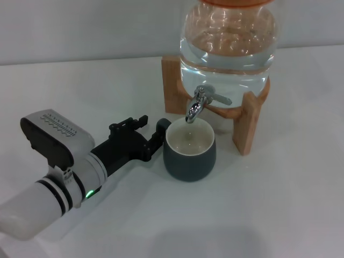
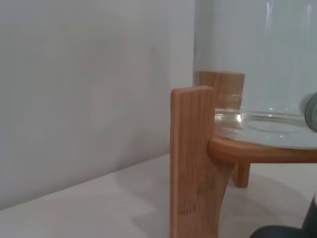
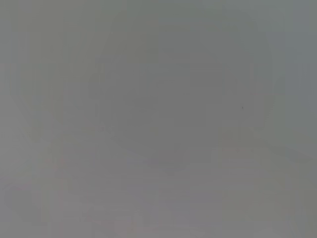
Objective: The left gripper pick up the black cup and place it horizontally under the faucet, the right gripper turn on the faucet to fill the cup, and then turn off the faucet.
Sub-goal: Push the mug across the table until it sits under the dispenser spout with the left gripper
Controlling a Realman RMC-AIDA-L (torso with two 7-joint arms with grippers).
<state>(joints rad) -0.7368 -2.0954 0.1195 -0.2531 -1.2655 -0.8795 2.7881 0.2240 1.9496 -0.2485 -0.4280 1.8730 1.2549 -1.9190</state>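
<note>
Just black cup (image 1: 189, 154) beneath faucet (image 1: 200, 102)

We see a matt, dark glazed black cup (image 1: 190, 153) with a smooth cream lining under a polished chrome faucet (image 1: 200, 102). The clear glass jar (image 1: 228, 43) gleams on a pale, smooth-sanded wooden stand (image 2: 192, 163). The left gripper (image 1: 151, 131) is dull black plastic; the tabletop (image 1: 279, 209) is plain matt white.
</note>
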